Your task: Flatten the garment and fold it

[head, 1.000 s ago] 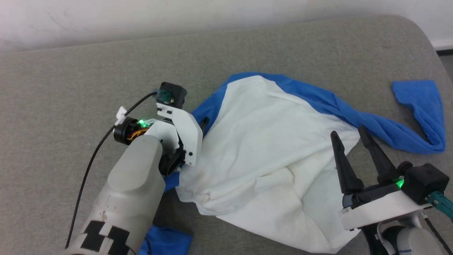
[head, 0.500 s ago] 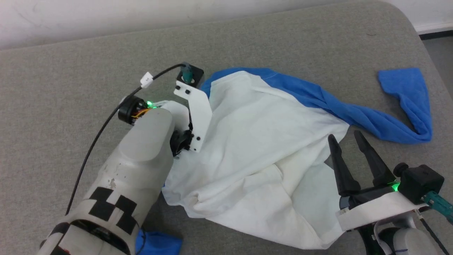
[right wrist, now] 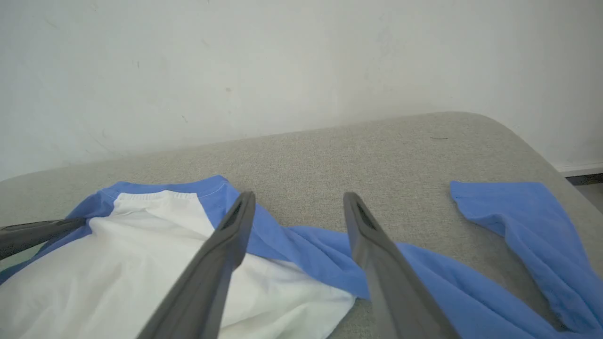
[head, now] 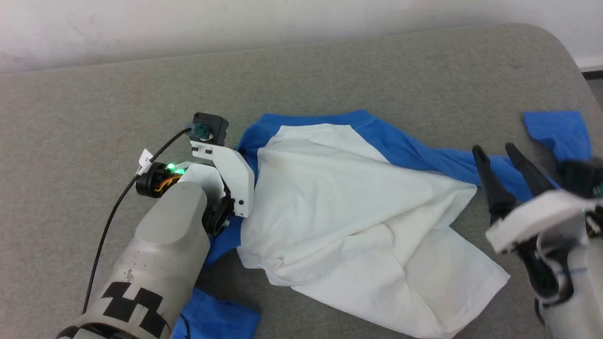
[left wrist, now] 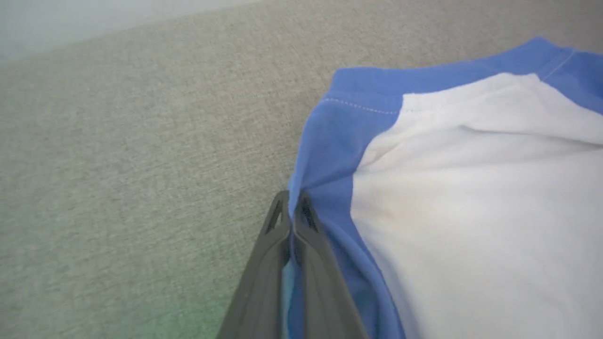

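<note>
The garment [head: 358,216] lies crumpled on the grey table, white body in the middle, a blue collar band at the top and a long blue sleeve [head: 558,134] trailing right. In the left wrist view my left gripper [left wrist: 293,197] is shut on the blue shoulder fabric at the garment's [left wrist: 471,188] left edge. In the head view its fingers are hidden under the left wrist [head: 231,174]. My right gripper [head: 494,149] hangs open above the twisted blue sleeve, holding nothing. The right wrist view shows that gripper [right wrist: 299,197] above the garment [right wrist: 118,263] and the sleeve end [right wrist: 518,221].
A white wall [head: 282,23] runs behind the grey padded table [head: 94,103]. The table's rounded corner [head: 560,42] is at the far right, with floor beyond it. A black cable [head: 108,226] loops from my left wrist. Another blue part of the garment [head: 216,320] shows beside my left forearm.
My left gripper has shut on the garment's blue left shoulder. My right gripper has moved right, from the white body to over the blue sleeve. The head camera has shifted.
</note>
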Robot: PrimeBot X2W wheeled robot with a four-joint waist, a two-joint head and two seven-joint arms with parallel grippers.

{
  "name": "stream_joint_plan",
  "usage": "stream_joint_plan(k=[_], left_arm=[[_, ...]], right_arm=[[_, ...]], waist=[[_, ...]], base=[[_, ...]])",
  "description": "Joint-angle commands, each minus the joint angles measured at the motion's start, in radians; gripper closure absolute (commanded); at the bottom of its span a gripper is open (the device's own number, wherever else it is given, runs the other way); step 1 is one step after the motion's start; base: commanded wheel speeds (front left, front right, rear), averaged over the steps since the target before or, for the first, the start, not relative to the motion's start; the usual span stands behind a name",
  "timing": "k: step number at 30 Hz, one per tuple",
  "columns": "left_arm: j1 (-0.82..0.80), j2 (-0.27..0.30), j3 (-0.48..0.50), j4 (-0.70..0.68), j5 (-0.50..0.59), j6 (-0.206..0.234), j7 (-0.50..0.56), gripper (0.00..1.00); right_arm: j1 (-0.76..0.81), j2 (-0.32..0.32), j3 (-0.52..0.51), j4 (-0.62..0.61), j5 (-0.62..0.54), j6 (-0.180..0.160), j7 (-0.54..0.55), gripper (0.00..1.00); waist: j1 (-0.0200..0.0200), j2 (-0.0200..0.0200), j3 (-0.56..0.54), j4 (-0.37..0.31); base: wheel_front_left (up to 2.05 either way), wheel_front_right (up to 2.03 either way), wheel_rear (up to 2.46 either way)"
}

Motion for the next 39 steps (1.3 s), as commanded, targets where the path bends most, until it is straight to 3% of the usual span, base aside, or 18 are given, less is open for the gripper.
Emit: stream_joint_plan(k=[1, 6, 11, 21, 22, 23, 25, 28, 30, 35, 39], left_arm=[[0.008, 0.006, 0.004, -0.010, -0.004, 0.002, -0.019, 1.00], [-0.023, -0.020, -0.010, -0.055, -0.002, -0.013, -0.048, 1.00], [-0.055, -0.044, -0.027, -0.088, -0.003, -0.020, -0.061, 1.00], [-0.084, -0.057, -0.043, -0.123, -0.007, -0.018, -0.086, 1.00], [-0.083, -0.057, -0.045, -0.125, -0.007, -0.019, -0.088, 1.00], [-0.083, -0.057, -0.047, -0.126, -0.007, -0.019, -0.090, 1.00], [-0.081, -0.057, -0.049, -0.130, -0.008, -0.020, -0.093, 1.00], [-0.077, -0.053, -0.053, -0.133, -0.010, -0.022, -0.095, 1.00], [-0.076, -0.046, -0.052, -0.135, -0.014, -0.025, -0.097, 1.00], [-0.080, -0.014, -0.038, -0.158, -0.020, -0.028, -0.139, 1.00], [-0.093, 0.013, -0.029, -0.184, -0.020, -0.030, -0.164, 1.00]], right_arm=[[-0.070, -0.024, 0.020, 0.049, 0.031, -0.001, 0.043, 0.00], [-0.291, -0.127, 0.142, 0.252, 0.130, -0.001, 0.244, 0.00], [-0.458, -0.201, 0.324, 0.349, 0.209, -0.001, 0.404, 0.00], [-0.611, -0.235, 0.547, 0.580, 0.272, -0.001, 0.592, 0.00], [-0.616, -0.232, 0.563, 0.605, 0.279, -0.001, 0.611, 0.20], [-0.619, -0.228, 0.577, 0.625, 0.287, -0.001, 0.627, 0.58], [-0.624, -0.222, 0.599, 0.663, 0.309, -0.001, 0.657, 1.00], [-0.630, -0.213, 0.629, 0.690, 0.341, -0.001, 0.682, 1.00], [-0.641, -0.217, 0.638, 0.681, 0.354, -0.001, 0.643, 1.00], [-0.681, -0.252, 0.630, 0.623, 0.355, -0.001, 0.415, 1.00], [-0.696, -0.270, 0.612, 0.588, 0.355, -0.001, 0.301, 1.00]], waist=[[-0.0001, 0.0000, -0.005, 0.033], [-0.0001, 0.0000, 0.036, 0.092], [-0.0001, 0.0000, 0.085, 0.140], [-0.0001, 0.0000, 0.144, 0.173], [-0.0001, 0.0000, 0.146, 0.174], [-0.0001, 0.0000, 0.147, 0.175], [-0.0001, 0.0000, 0.149, 0.177], [-0.0001, 0.0000, 0.148, 0.177], [-0.0001, 0.0000, 0.141, 0.174], [-0.0001, 0.0000, 0.096, 0.164], [-0.0001, 0.0000, 0.051, 0.155]], base=[[0.00, 0.00, 0.00], [0.00, 0.00, 0.00], [0.00, 0.00, 0.00], [0.00, 0.00, 0.00], [0.00, 0.00, 0.00], [0.00, 0.00, 0.00], [0.00, 0.00, 0.00], [0.00, 0.00, 0.00], [0.00, 0.00, 0.00], [0.00, 0.00, 0.00], [0.00, 0.00, 0.00]])
